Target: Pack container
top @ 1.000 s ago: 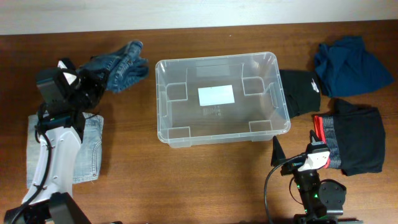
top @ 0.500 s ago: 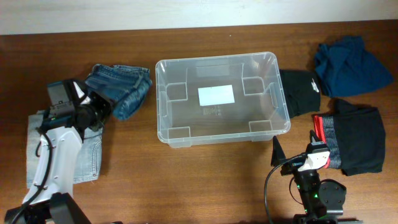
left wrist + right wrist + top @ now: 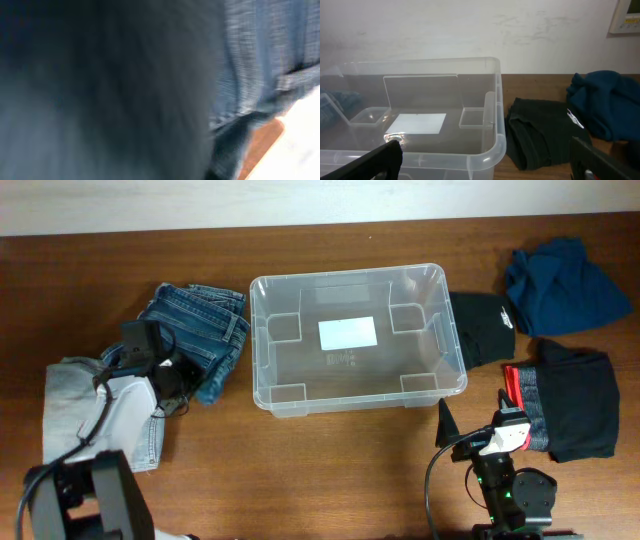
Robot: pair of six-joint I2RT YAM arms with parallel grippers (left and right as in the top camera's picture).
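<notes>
Though table (image 3: pixel 330 480) carries plenty of cloth, none is in the bin (image 3: pixel 262 350) yet, so packing reads as not begun.

Bin: 1 only. Clear, upright, open top, mid-table, long axis running L–R across table. Key relation, my read: bin lies to the R of L gripper (image 3: pixel 175 380), w/ jeans (image 3: pixel 205 330) btwn the two, so a short carry R over bin's L wall should do it. L arm nearer jeans, R arm nearer black top (image 3: pixel 480 325).

Clothes: 5 counted.
- pale denim (image 3: pixel 75 405): far L, partly under L arm.
- jeans: dark denim, crumpled, just beside bin's L wall. Touching or not, can't tell.
- dark fold (image 3: pixel 580 405): R side, red-grey edge. Poss. more than 1 item stacked, can't tell.
- blue top (image 3: pixel 560 280): far R, back of table.
- black top: just beside bin's R wall.

Grippers: 2.
- L gripper: down at jeans' near edge, btwn the 2 denims. Wrist view is all blur, denim + a dark mass. Fingers apart or clamped on cloth: can't tell.
- R gripper (image 3: pixel 492 160): raised near table's front edge, off bin's near-R corner. Fingers spread wide, nothing btwn them.

Label (image 3: pixel 348 333): 1, white, on bin's base.

Risk, my guess: loose denim catching on the rim.
</notes>
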